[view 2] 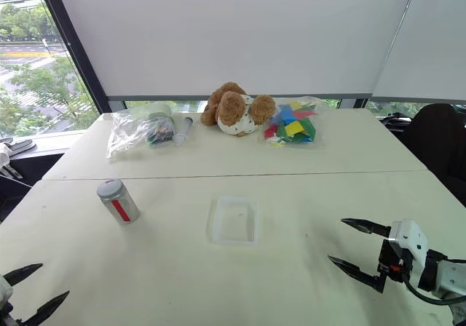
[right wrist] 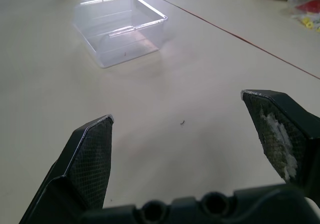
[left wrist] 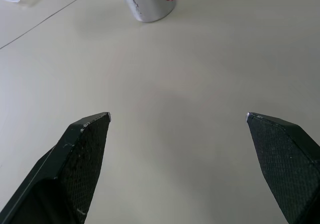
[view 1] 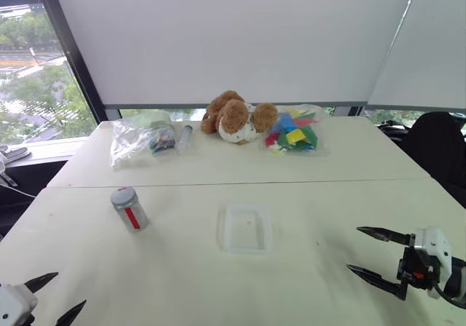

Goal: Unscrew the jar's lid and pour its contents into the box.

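The left end effector [view 1: 45, 298] hovered low over the near left corner of the worktop [view 1: 306, 282], its two black fingers spread wide and holding nothing. The jar [view 1: 129, 209] stood upright ahead of it and slightly toward the middle, long axis vertical, with the lid [view 1: 123, 195] still screwed on top and the red stripe facing the robot. The left arm looked clearly the nearer one to the jar, and the bare worktop between them offered no obstacle. Nothing of the contents could be seen with the lid on.

Further right, the box [view 1: 245, 228] lay flat near the middle of the worktop, well apart from the jar and apparently empty.

Along the far edge, well behind both, sat a clear plastic bag [view 1: 142, 137], a clear tube [view 1: 185, 137], a brown plush toy [view 1: 237, 116] and a bag of coloured pieces [view 1: 293, 131]; none stood in the way.

On the right, the right end effector [view 1: 378, 256] also hung with fingers spread and empty, pointing toward the box, which lay ahead of it across open surface.
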Robot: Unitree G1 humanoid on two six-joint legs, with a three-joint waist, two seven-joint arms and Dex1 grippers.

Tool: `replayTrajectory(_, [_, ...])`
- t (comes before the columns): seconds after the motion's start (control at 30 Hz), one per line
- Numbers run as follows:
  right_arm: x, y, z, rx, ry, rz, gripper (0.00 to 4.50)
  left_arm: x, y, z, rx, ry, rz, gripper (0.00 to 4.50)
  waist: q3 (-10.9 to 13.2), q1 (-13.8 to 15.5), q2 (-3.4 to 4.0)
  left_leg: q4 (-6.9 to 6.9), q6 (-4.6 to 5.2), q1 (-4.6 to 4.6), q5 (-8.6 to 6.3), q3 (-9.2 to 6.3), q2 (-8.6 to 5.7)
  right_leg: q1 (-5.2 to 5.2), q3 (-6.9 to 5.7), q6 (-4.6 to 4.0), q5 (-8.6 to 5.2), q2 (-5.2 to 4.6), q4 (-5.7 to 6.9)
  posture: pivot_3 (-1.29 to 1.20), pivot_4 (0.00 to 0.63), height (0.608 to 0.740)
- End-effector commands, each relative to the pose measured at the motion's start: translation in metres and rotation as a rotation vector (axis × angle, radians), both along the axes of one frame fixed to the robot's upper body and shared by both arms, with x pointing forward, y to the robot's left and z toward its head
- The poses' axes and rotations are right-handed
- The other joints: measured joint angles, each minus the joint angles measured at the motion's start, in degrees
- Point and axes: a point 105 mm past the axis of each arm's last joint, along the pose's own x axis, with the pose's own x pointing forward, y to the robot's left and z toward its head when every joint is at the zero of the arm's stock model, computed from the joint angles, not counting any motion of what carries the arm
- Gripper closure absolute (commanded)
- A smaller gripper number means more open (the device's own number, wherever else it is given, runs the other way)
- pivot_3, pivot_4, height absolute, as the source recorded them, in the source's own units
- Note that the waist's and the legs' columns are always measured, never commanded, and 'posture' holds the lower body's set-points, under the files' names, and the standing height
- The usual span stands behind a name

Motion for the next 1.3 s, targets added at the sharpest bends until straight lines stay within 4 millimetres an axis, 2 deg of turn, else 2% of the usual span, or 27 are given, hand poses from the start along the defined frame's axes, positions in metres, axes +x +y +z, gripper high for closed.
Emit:
replayTrajectory(0.03, [0.002, 0.003, 0.006, -0.007, -0.038, 0.017, 0.00, 0.000, 0.001, 0.010, 0.011, -0.043, 0.008, 0.01, 0.00, 0.01, 0.00, 0.00, 0.00, 0.00, 0.00, 0.00, 0.00, 0.00, 0.00, 0.00, 0.00, 0.00, 0.00, 0.00, 0.150, 0.740])
replayTrajectory(0.13, [0.010, 0.015, 0.012, 0.041, -0.078, 0.015, 0.00, 0.000, 0.002, 0.010, -0.046, -0.050, 0.029, 0.01, -0.02, -0.05, -0.03, 0.01, 0.00, 0.01, 0.00, 0.01, 0.00, 0.01, 0.00, 0.00, 0.00, 0.00, 0.00, 0.00, 0.150, 0.740])
replayTrajectory(0.27, [0.011, 0.057, 0.036, 0.202, -0.182, 0.178, 0.00, -0.007, 0.002, 0.017, -0.199, -0.077, 0.073, 0.01, -0.03, -0.31, -0.05, 0.01, 0.01, 0.03, 0.01, -0.01, 0.01, -0.01, 0.01, 0.00, 0.01, 0.02, 0.08, 0.00, 0.150, 0.740])
replayTrajectory(0.4, [0.016, 0.085, 0.053, 0.324, -0.184, 0.262, 0.00, -0.015, 0.010, 0.020, -0.285, -0.145, 0.198, 0.01, -0.02, -0.38, -0.03, 0.07, 0.01, 0.03, 0.01, -0.02, 0.02, -0.01, 0.03, 0.01, 0.01, 0.01, 0.13, 0.00, 0.150, 0.740])
replayTrajectory(0.5, [0.015, 0.107, 0.063, 0.400, -0.145, 0.360, 0.00, -0.029, 0.014, 0.010, -0.329, -0.241, 0.381, 0.01, -0.06, -0.19, -0.09, 0.06, 0.01, 0.02, 0.01, -0.01, 0.01, 0.02, 0.03, 0.01, 0.01, -0.01, 0.04, 0.00, 0.150, 0.740])
replayTrajectory(0.6, [0.013, 0.120, 0.067, 0.393, -0.170, 0.424, 0.00, -0.038, 0.005, -0.002, -0.376, -0.262, 0.478, 0.01, -0.09, 0.07, -0.27, 0.06, 0.06, 0.01, -0.02, 0.01, 0.00, 0.02, 0.05, 0.02, 0.02, -0.02, 0.01, 0.00, 0.150, 0.740])
replayTrajectory(0.67, [0.013, 0.122, 0.066, 0.369, -0.206, 0.451, 0.00, -0.031, -0.015, 0.002, -0.390, -0.299, 0.475, 0.01, -0.11, 0.39, -0.40, 0.09, 0.05, 0.00, -0.02, -0.10, 0.00, 0.05, -0.05, 0.02, 0.02, 0.01, 0.02, 0.00, 0.150, 0.740])
replayTrajectory(0.8, [0.017, 0.110, 0.057, 0.349, -0.205, 0.425, 0.00, -0.014, -0.039, 0.018, -0.444, -0.383, 0.530, 0.01, -0.15, 1.55, -0.52, 0.37, -0.08, 0.01, -0.10, -0.14, -0.04, 0.29, -0.19, 0.01, 0.03, 0.02, 0.02, 0.00, 0.150, 0.740])
replayTrajectory(1.0, [0.019, 0.098, 0.040, 0.337, -0.166, 0.401, 0.00, 0.030, -0.089, 0.035, -0.435, -0.454, 0.572, 0.01, -0.16, 1.42, -0.39, 0.55, 0.04, 0.03, -0.04, -0.12, -0.08, 0.44, -0.18, 0.03, 0.08, 0.21, 0.02, 0.00, 0.150, 0.740])
replayTrajectory(1.17, [0.020, 0.095, 0.036, 0.332, -0.160, 0.395, 0.00, 0.064, -0.102, 0.041, -0.398, -0.487, 0.679, 0.01, -0.14, 1.53, 0.96, 0.49, 0.42, 0.00, -0.20, 0.16, -0.28, 0.35, 0.07, 0.17, 0.15, 0.08, -0.13, 0.00, 0.150, 0.740])
replayTrajectory(1.23, [0.020, 0.094, 0.035, 0.330, -0.158, 0.394, 0.00, 0.076, -0.108, 0.040, -0.413, -0.480, 0.692, 0.01, -0.15, 1.73, 0.68, 0.51, 0.51, -0.05, -0.25, 0.24, -0.41, 0.23, 0.13, 0.66, 0.27, -0.04, -0.02, 0.00, 0.150, 0.740])
replayTrajectory(1.3, [0.019, 0.093, 0.033, 0.325, -0.158, 0.389, 0.00, 0.096, -0.115, 0.041, -0.425, -0.481, 0.684, 0.01, -0.26, 1.53, 0.48, 0.58, 0.44, -0.08, -0.30, 0.09, -0.37, 0.24, 0.03, 0.79, 0.33, 0.01, 0.02, 0.00, 0.150, 0.740])
